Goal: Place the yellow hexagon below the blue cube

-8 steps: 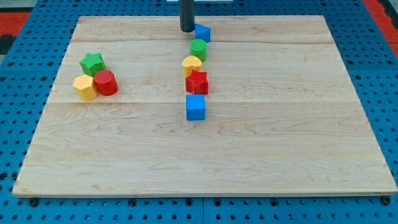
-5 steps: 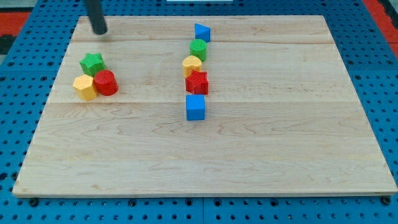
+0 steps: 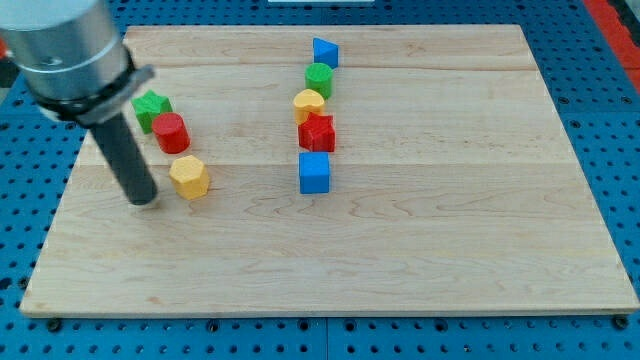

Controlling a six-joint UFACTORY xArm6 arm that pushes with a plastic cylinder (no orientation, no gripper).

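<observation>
The yellow hexagon lies at the board's left-centre, below and right of the red cylinder. The blue cube sits at the centre, at the bottom of a column of blocks. My tip rests on the board just left of the yellow hexagon, a small gap between them. The hexagon is level with the blue cube and well to its left.
Above the blue cube stand a red star, a second yellow block, a green cylinder and a blue triangle. A green star sits above the red cylinder. The arm's grey body fills the top left corner.
My tip moved from the board's top centre to the top left, then down to the left-centre. The yellow hexagon slid down and right, away from the green star and red cylinder.
</observation>
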